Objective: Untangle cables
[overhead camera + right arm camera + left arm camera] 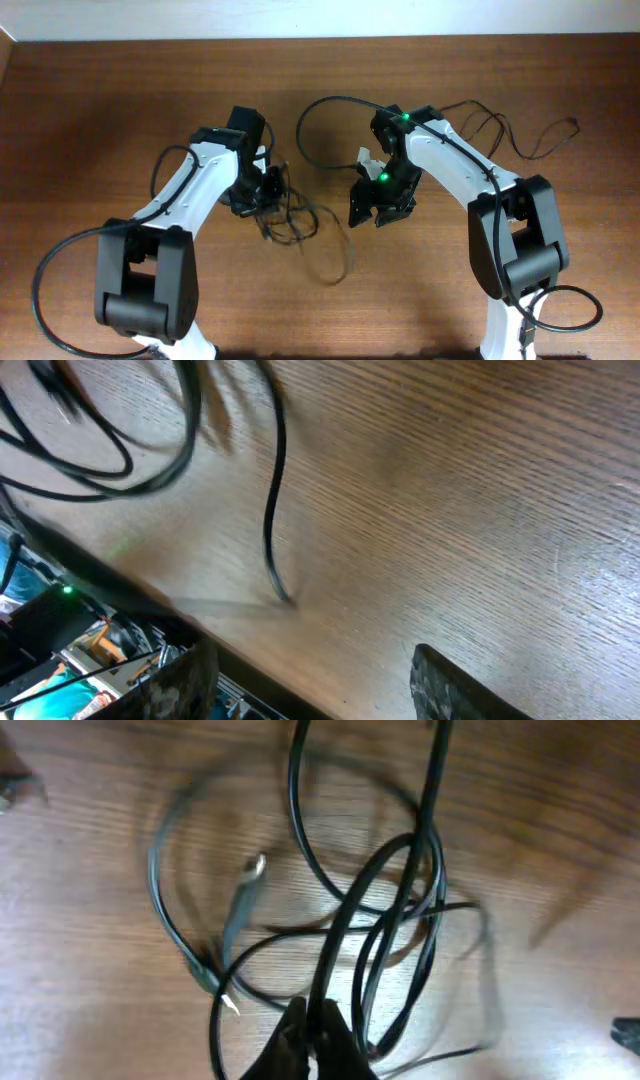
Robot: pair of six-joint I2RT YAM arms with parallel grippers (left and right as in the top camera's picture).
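Note:
Thin black cables (300, 225) hang in a tangle of loops from my left gripper above the wooden table, between the two arms. My left gripper (268, 190) is shut on one strand of the tangle; in the left wrist view the fingertips (318, 1038) pinch a black cable (345, 925) among several crossing loops, and a small plug end (252, 870) lies at the upper left. My right gripper (378, 203) is open and empty above the table; in the right wrist view its fingers (310, 685) frame bare wood, with a cable end (272, 530) and loops further off.
Another thin black cord (530, 145) trails at the far right of the table. A long loop (330, 105) arcs behind the right arm. The table's edge (150, 605) shows in the right wrist view.

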